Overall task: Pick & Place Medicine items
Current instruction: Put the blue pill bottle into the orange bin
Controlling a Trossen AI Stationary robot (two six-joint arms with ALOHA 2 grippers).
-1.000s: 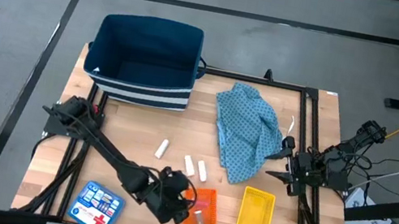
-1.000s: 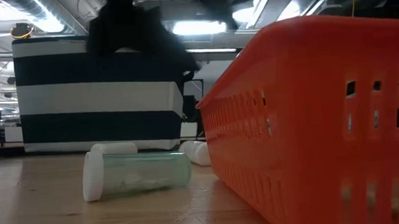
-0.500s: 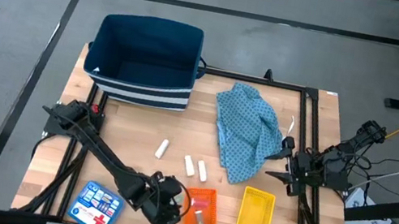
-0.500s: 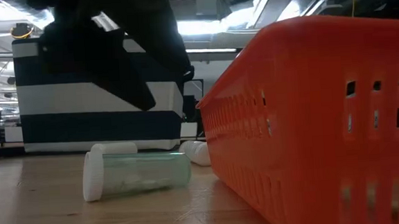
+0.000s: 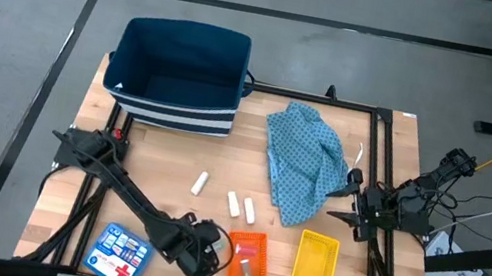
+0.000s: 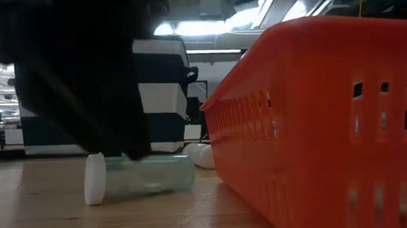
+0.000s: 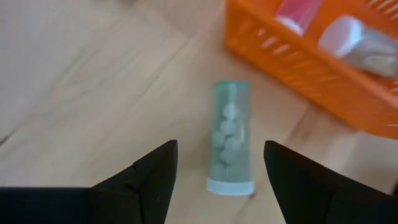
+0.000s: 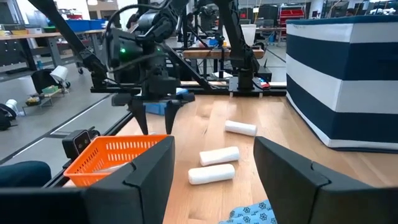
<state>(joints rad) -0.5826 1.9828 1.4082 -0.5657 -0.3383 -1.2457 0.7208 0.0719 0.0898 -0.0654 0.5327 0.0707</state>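
Observation:
A clear greenish vial (image 7: pixel 231 137) with a white cap lies on its side on the wood, just left of the orange tray (image 5: pixel 245 260). My left gripper (image 7: pixel 221 146) is open and low over it, one finger on either side, with a gap to each. In the low view the dark left gripper (image 6: pixel 113 134) covers the top of the vial (image 6: pixel 147 177). Three white sticks (image 5: pixel 200 183) (image 5: pixel 233 203) (image 5: pixel 250 210) lie on the table mid-way across. The orange tray (image 7: pixel 298 56) holds a pink item and another capped vial. My right gripper (image 5: pixel 348 205) waits open at the right edge.
A yellow tray (image 5: pixel 316 260) sits right of the orange one. The flat blue box with a red cross (image 5: pixel 119 256) lies at the near edge, left of my left gripper. The blue patterned cloth (image 5: pixel 307 164) and the striped navy bin (image 5: pixel 179 73) lie farther back.
My left gripper has moved off the orange tray's left edge, a little toward the table's left and near edges, and come down over the lying vial. The vial has stayed where it was.

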